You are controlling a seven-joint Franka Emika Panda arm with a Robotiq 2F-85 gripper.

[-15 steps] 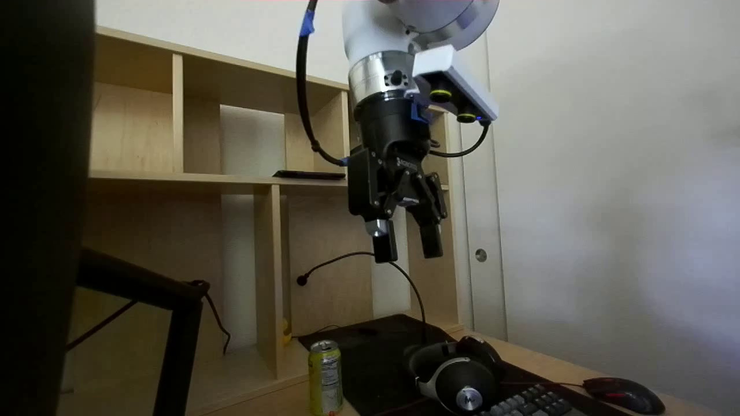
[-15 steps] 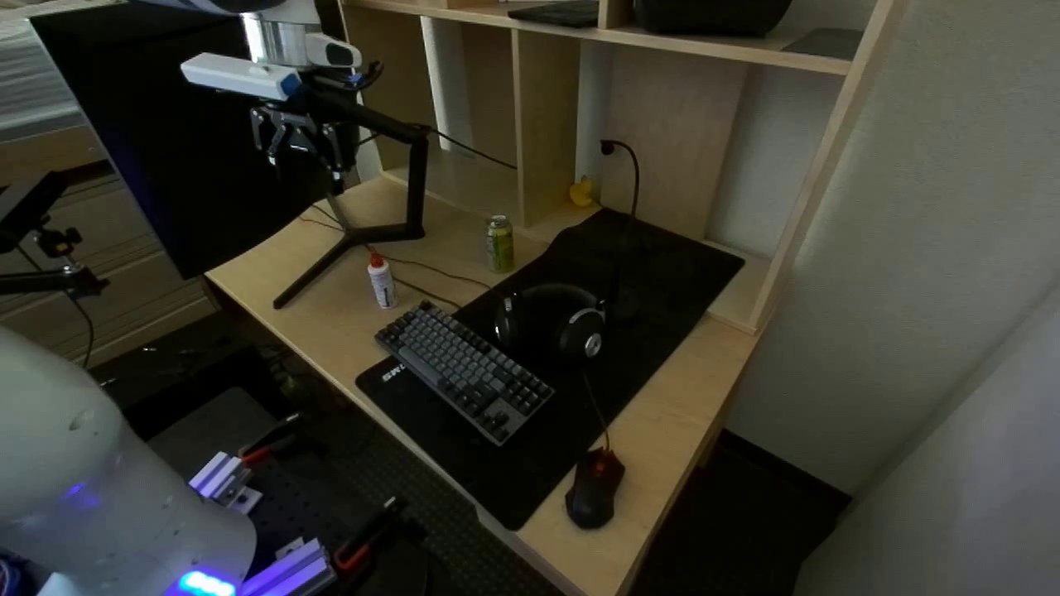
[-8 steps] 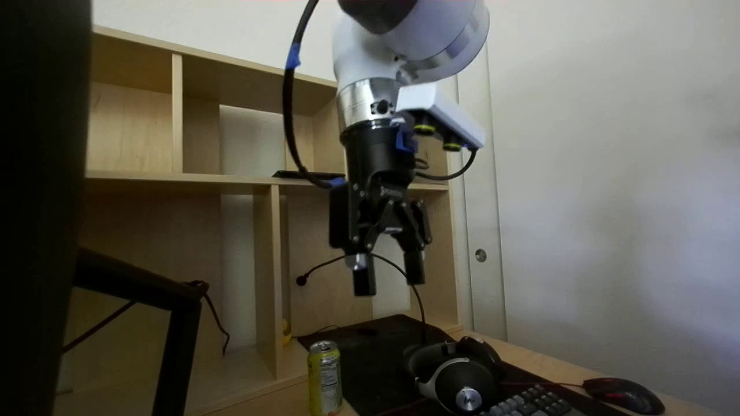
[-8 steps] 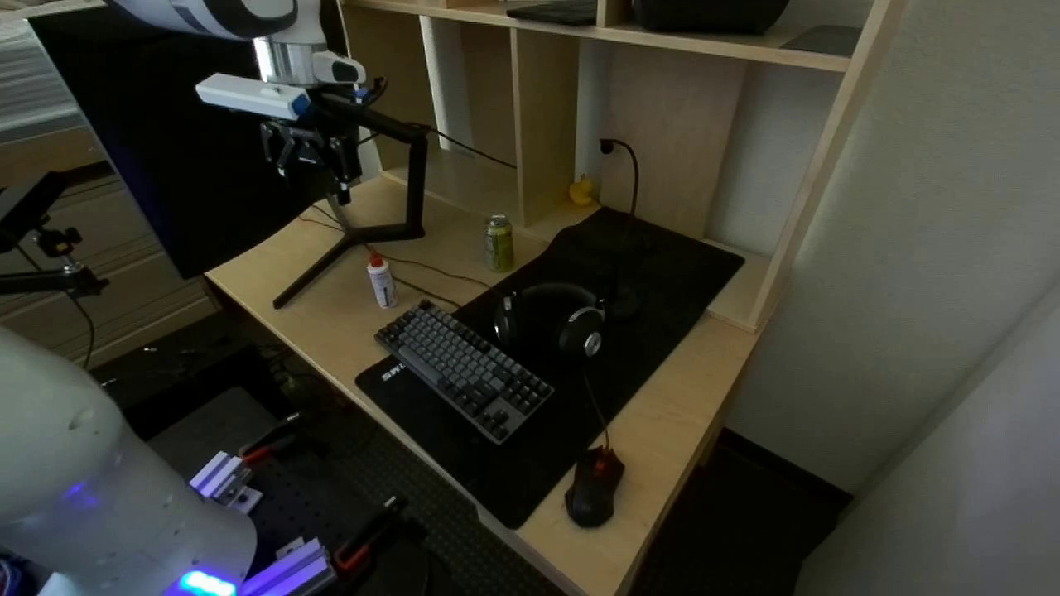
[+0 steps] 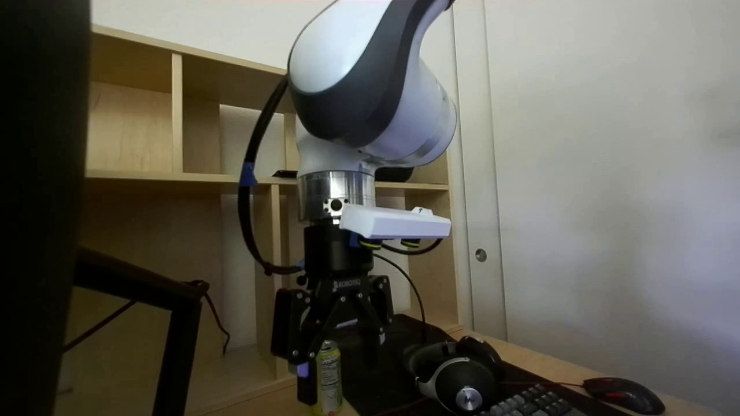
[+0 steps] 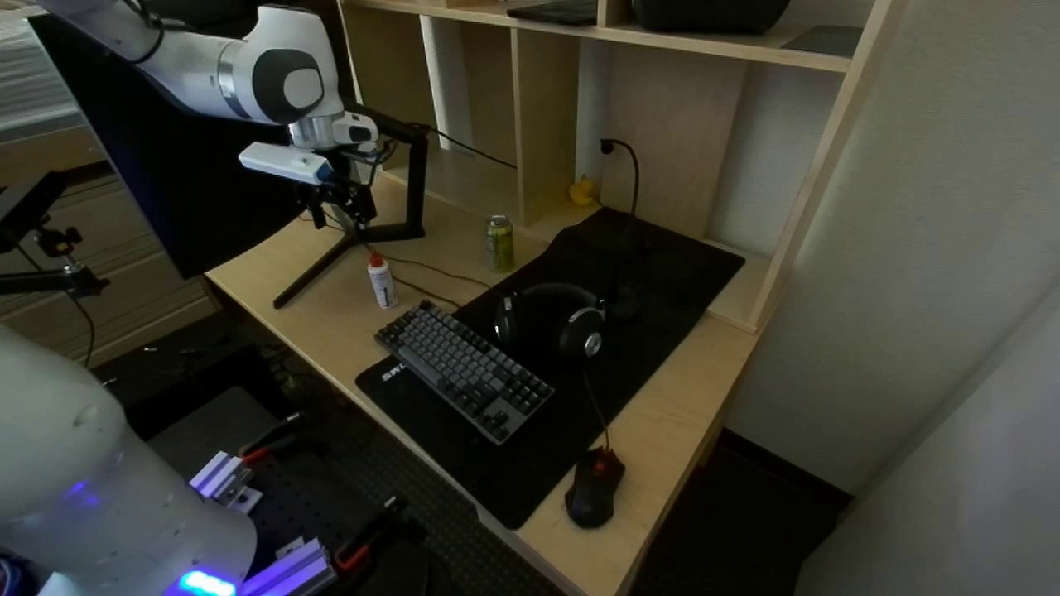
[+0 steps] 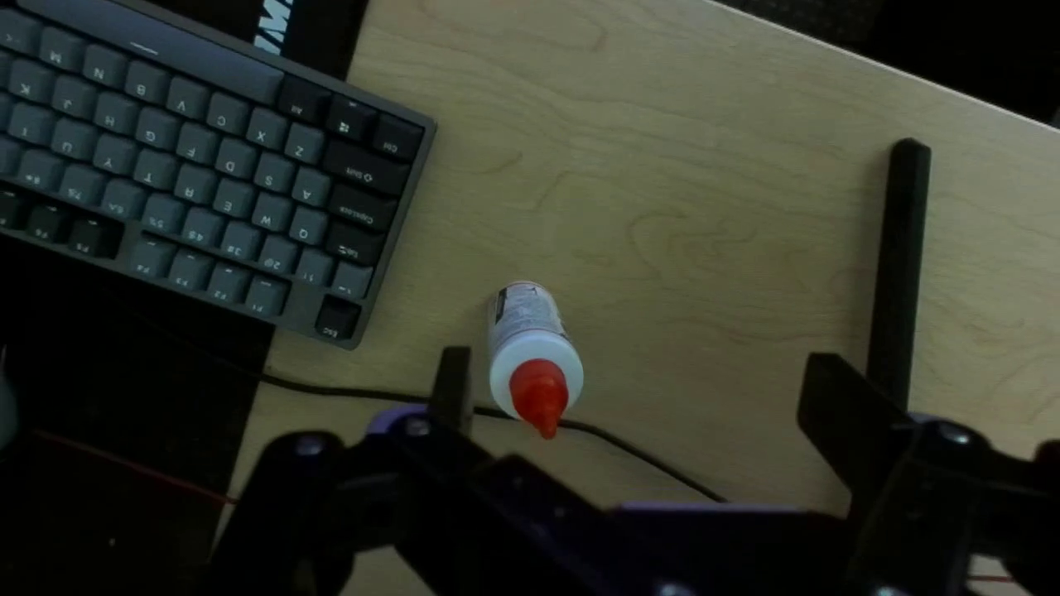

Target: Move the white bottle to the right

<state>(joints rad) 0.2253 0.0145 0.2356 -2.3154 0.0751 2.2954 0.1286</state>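
One white bottle [image 7: 530, 335], conical red cap [image 7: 540, 391], wood-grained desktop [image 7: 712, 207], end effector [image 7: 639, 385] spread wide

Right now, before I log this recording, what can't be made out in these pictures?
White bottle: label print, too small in an exterior view, steeply foreshortened in the wrist view.
Black stand leg: one end, hidden behind the gripper in the wrist view.
Drinks can: its left part, hidden behind the gripper in an exterior view.
Keyboard: one side, cut off by the left edge of the wrist view.
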